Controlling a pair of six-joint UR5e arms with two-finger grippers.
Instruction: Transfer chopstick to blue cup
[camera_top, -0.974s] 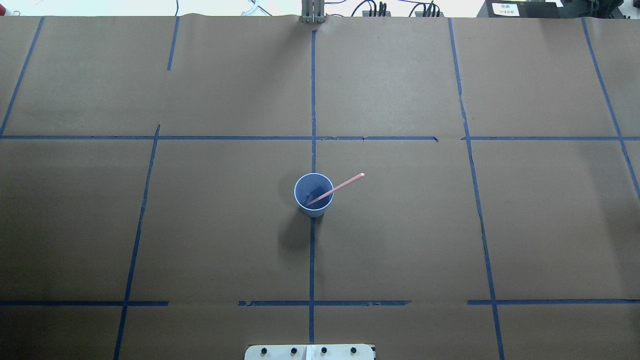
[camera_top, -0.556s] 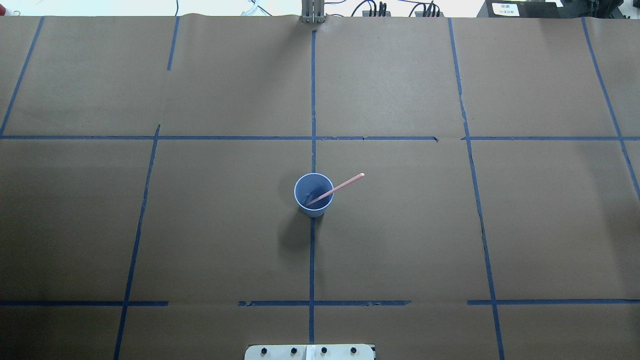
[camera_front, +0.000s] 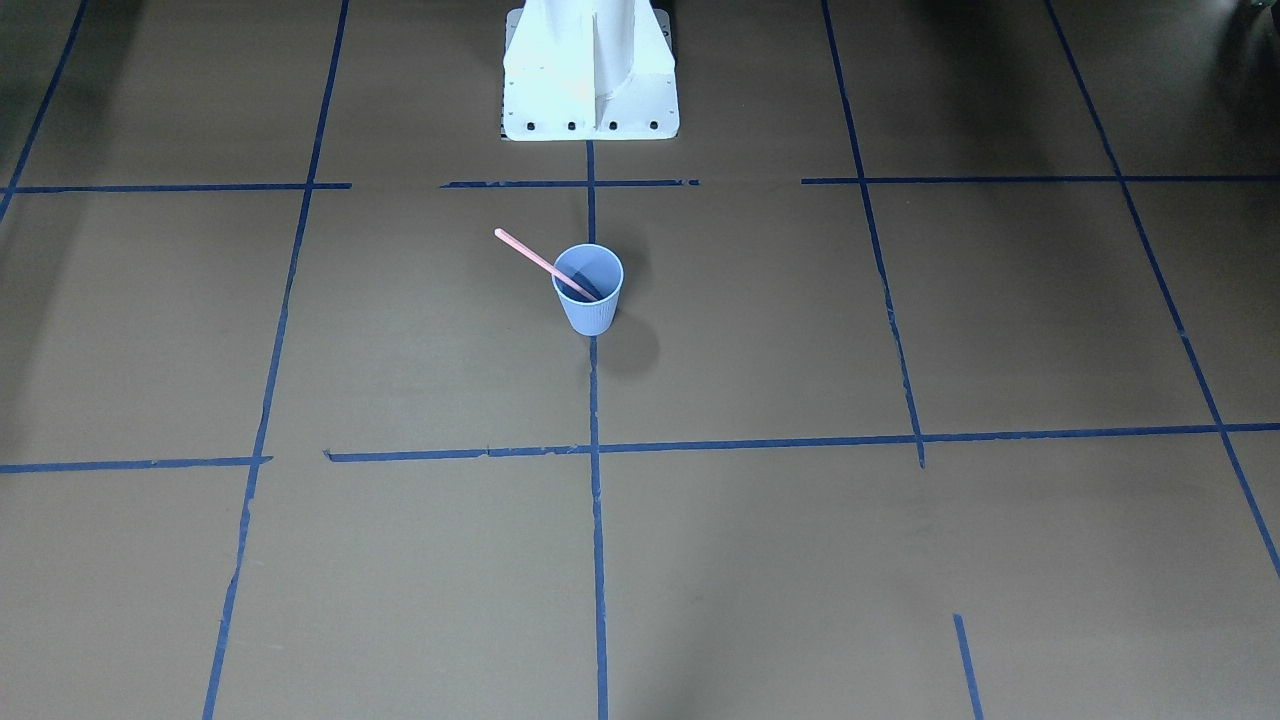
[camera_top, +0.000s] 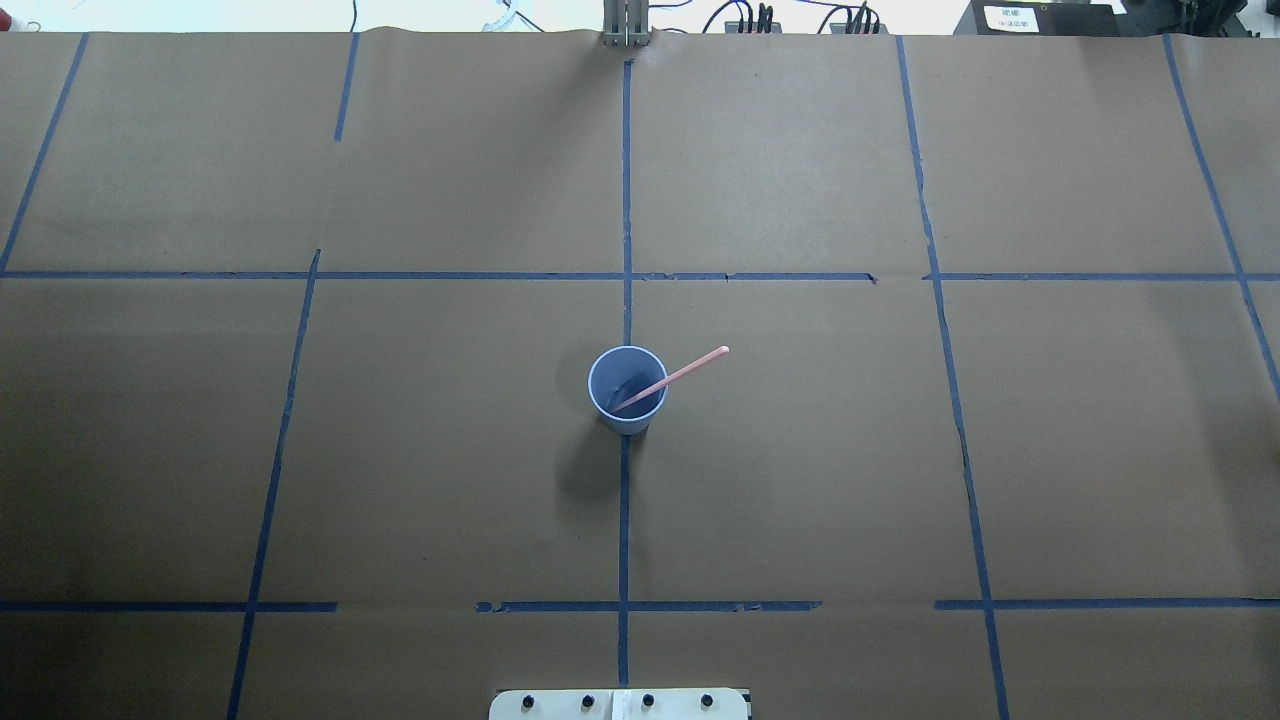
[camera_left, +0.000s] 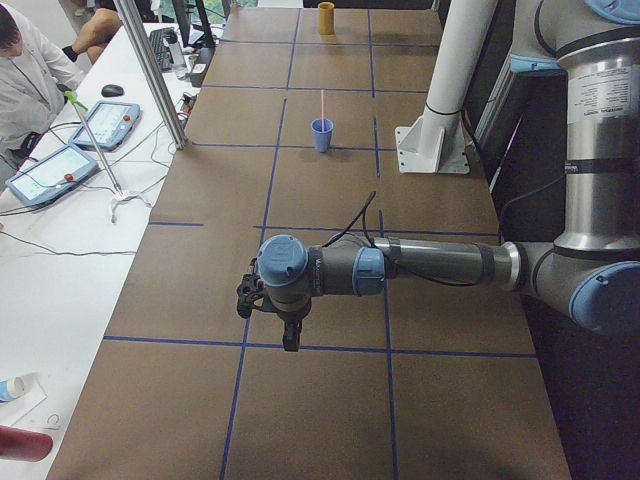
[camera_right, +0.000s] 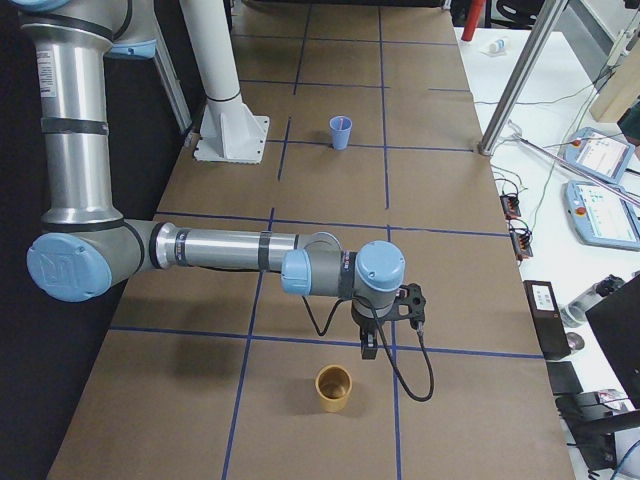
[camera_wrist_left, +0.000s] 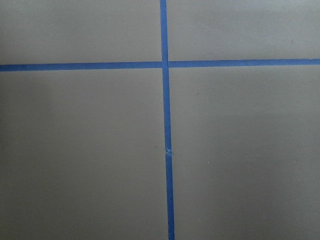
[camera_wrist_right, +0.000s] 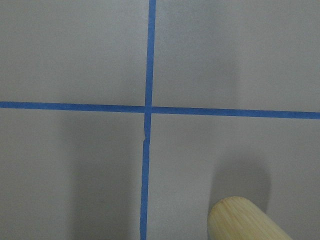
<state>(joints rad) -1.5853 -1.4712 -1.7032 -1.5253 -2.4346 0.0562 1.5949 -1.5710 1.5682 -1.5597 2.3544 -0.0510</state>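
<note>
Holding one chopstick (camera_top: 670, 379): one blue cup (camera_top: 612, 372)

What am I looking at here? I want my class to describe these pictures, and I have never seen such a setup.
This is a robot with two jointed arms on a white pedestal. It works at a brown-papered table marked with blue tape lines.

Two pictures look down on the table, one from the robot's side and one facing it. Two look along it from either end. They show the left gripper and the right gripper, each hanging over the table far from the middle. Two come from cameras on the wrists.

A blue cup stands mid-table with a pink chopstick leaning inside it. A tan cup stands near the right gripper. Nothing shows in either gripper, and I cannot tell whether they are open.
</note>
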